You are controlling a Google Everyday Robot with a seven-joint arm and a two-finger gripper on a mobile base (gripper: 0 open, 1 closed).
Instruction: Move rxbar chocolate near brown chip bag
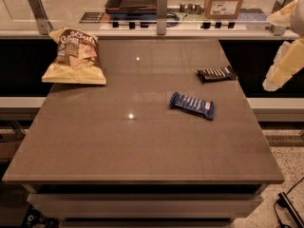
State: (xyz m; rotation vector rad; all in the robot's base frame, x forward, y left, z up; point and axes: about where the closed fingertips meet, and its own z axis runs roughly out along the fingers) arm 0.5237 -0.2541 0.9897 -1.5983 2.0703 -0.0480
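The rxbar chocolate (216, 73), a small dark bar with white lettering, lies flat near the table's right edge towards the back. The brown chip bag (74, 56), pale yellow with a dark brown centre, lies at the table's back left corner. My gripper (279, 73) shows as a pale cream shape at the right edge of the view. It hangs off the table's right side, to the right of the rxbar and apart from it. It holds nothing that I can see.
A blue wrapped bar (192, 105) lies right of the table's middle, in front of the rxbar. A counter runs along the back with metal posts (161, 12), a dark tray (135, 0) and a cardboard box (224, 0). A cable (287, 205) lies on the floor at the lower right.
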